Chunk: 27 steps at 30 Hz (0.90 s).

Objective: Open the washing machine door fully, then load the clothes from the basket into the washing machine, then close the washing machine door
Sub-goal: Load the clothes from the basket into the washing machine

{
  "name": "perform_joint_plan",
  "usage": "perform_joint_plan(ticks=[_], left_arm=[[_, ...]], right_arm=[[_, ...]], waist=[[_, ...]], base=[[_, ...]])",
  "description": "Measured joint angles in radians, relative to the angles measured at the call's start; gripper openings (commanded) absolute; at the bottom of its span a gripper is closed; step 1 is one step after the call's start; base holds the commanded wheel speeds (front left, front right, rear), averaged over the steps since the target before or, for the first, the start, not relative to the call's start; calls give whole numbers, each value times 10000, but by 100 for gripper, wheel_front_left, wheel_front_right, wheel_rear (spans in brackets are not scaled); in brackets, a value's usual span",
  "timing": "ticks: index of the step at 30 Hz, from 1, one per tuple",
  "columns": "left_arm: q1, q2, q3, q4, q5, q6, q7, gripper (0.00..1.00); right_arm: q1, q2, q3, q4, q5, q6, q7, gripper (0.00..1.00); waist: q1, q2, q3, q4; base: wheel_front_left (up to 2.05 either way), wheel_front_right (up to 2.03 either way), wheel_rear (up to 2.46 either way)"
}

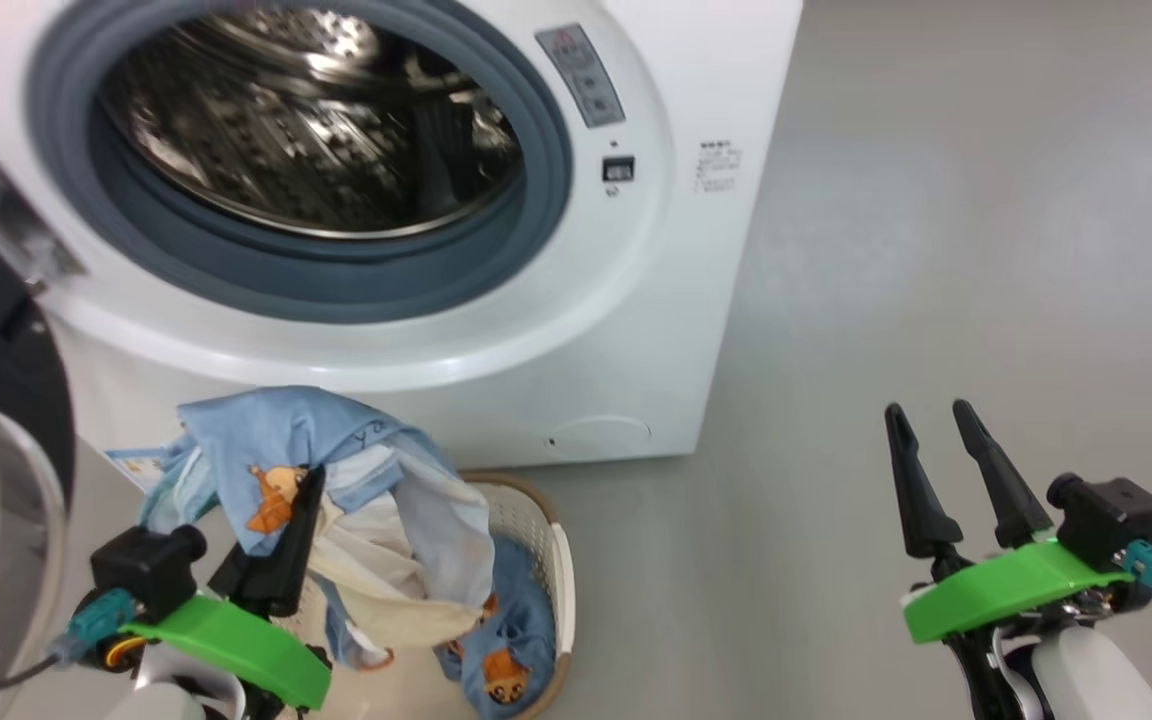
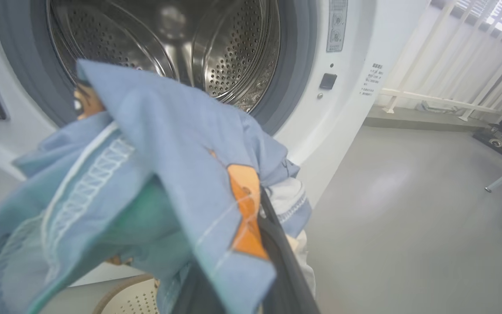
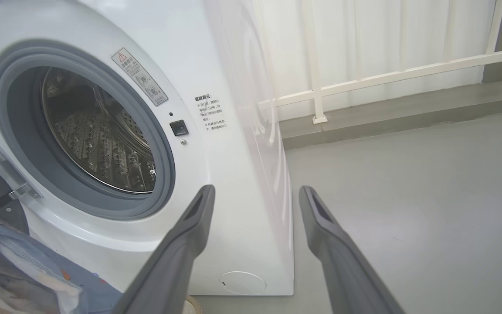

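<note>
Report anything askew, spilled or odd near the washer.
Nothing looks spilled or damaged. The clothes hang bunched from the shut left tool above the basket, with cream lining trailing down toward it. That is untidy, but expected mid-load.

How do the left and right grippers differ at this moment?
The left gripper is shut on the clothes; the right gripper is open and empty. The left gripper hangs above the basket in front of the washing machine; the right gripper stands off to the side over bare floor. Both have long dark fingers on green mounts.
</note>
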Motion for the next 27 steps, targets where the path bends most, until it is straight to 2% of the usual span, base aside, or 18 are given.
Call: perform_joint_plan(ticks=[7, 16, 27], left_arm=[[647, -2, 372, -1168, 157, 420, 2, 0], [917, 86, 401, -1753, 157, 771, 67, 0], [796, 276, 458, -1979, 157, 886, 299, 0]], right_arm=[[121, -242, 50, 17, 136, 0, 0, 100], [305, -380, 119, 17, 305, 0, 0, 100], [306, -376, 140, -56, 291, 0, 0, 100]], waist=[[-1, 0, -605, 245], [1, 0, -798, 168], [1, 0, -556, -27]], base=[[0, 0, 0], [0, 0, 0], [0, 0, 0]])
